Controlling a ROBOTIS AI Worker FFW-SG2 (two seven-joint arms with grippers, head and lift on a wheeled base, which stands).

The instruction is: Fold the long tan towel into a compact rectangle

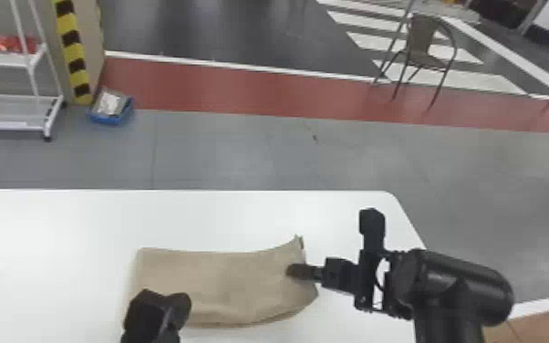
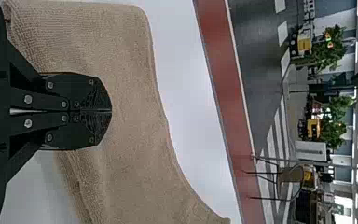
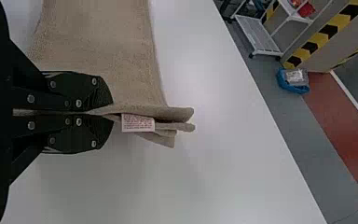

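Roughly, tan towel (image 1: 228, 278) on white table (image 1: 50, 228), long axis 9-to-3 o'clock in head view, 3 o'clock end pinched by R gripper (image 1: 303, 272), layer ct. unclear, L gripper (image 1: 157, 314) closed narrow, approx. 8 o'clock, hiding some cloth.

Left arm (image 1: 156, 314) hides some towel (image 1: 232, 278); label (image 3: 138, 122) print too small; table (image 1: 59, 219) cut off.

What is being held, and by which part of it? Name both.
The tan towel, pinched in the right gripper by its right-hand end, beside the small tag. The left gripper is shut, with no cloth visible in it.
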